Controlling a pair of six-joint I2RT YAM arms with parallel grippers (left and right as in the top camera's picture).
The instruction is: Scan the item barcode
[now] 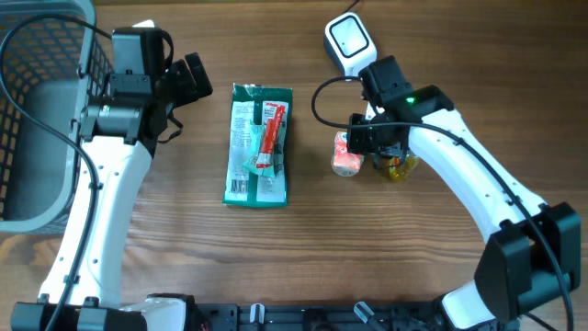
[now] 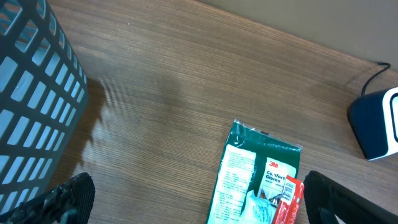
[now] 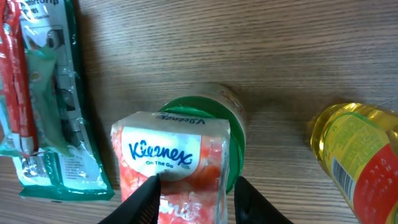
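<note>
Straddling the Kleenex pack (image 3: 171,155), the right gripper's (image 3: 196,186) fingers (image 3: 140,202) sat partly spread, one across its near face, the other just off its edge. I couldn't tell whether the pads were actually biting. In the wrist view the pack overlapped a green-lidded tub (image 3: 235,127), and I couldn't say if it rested on it or hung above. It sat between the glove packet (image 1: 259,142) and the yellow bottle (image 3: 354,155), with the scanner (image 1: 349,41) near, just past the wrist. The left gripper (image 1: 188,85) hung fully spread and empty, between the basket (image 1: 46,55) and the glove packet. My read: pick step, grasp on the pack still under way, scan not yet started. The next move needed a firm close, a lift clear of the tub, then a short carry to the scanner with the barcode face toward its window. No barcode showed on the pack from here, so I expected a re-orient.
</note>
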